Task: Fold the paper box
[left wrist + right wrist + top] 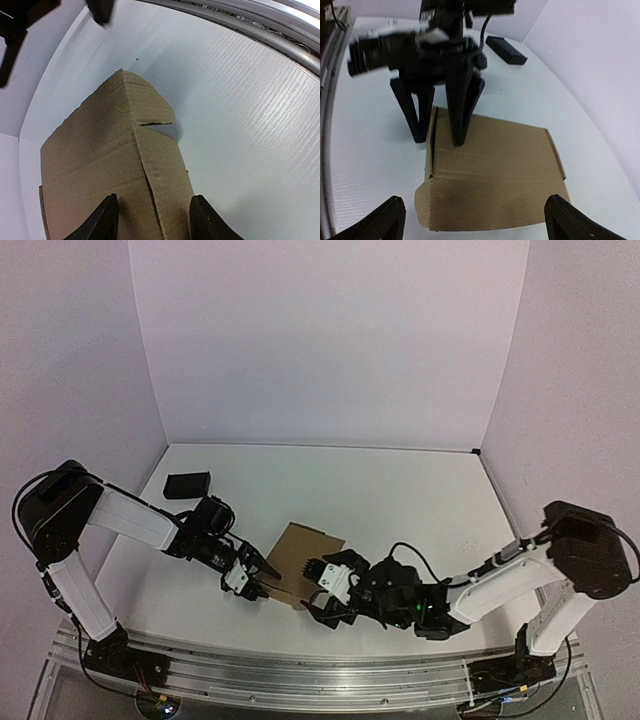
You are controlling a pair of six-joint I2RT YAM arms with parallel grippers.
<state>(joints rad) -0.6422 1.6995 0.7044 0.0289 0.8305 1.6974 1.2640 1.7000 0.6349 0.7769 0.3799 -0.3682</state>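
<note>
White table [400, 500] seen from above, two arms reaching in. A brown box [300, 555], lying flat with creased flaps, sits toward 6 o'clock. The right gripper [332, 592], at the box's 4 o'clock, gapes wide and holds nothing. The left gripper [262, 578], at its 8 o'clock, stands half open (one finger on the cardboard, one just outside its edge). A black block [187, 484] lies at 10 o'clock

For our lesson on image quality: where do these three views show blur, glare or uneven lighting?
Right wrist: the left end effector's body is blurred, the paper box sharper. Left wrist: glare streaks the table. Top external: evenly lit, sharp.
</note>
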